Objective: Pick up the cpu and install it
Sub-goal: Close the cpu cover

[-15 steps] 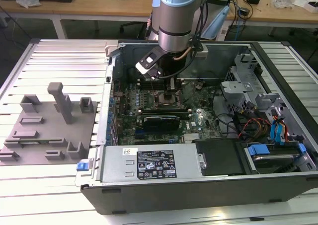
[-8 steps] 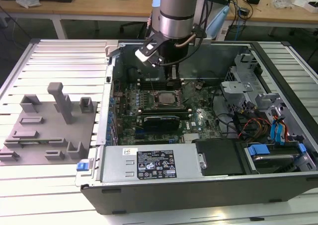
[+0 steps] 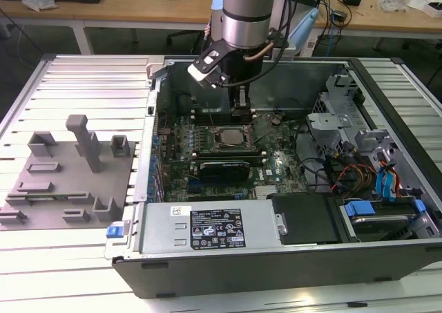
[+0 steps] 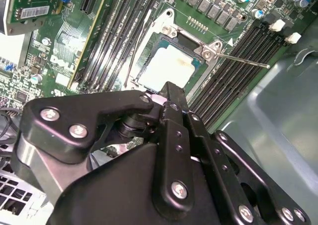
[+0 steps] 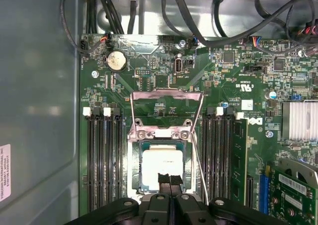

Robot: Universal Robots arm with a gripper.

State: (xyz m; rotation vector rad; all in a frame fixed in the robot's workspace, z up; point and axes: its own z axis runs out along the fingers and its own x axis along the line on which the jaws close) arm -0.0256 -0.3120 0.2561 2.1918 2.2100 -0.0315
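Workbenches ran along the back; up front stood a ribbed metal table (image 3: 76,71). At the exterior view's left sat grey fixture blocks (image 3: 69,168), well apart from the work. Centre frame, the open PC case (image 3: 276,268) lay w/ its motherboard (image 3: 207,147) facing up, so the arm (image 3: 245,16) could reach straight down. The gripper (image 3: 242,111) hung over the socket, fingertips pinched together w/ nothing betw. them. In both wrist views the cpu (image 5: 160,163) lay flat in the socket under those tips, and the load plate (image 5: 166,93) stood open. I'd judge it seated but not clamped. Lower right were drive bays w/ blue tabs (image 3: 359,208).
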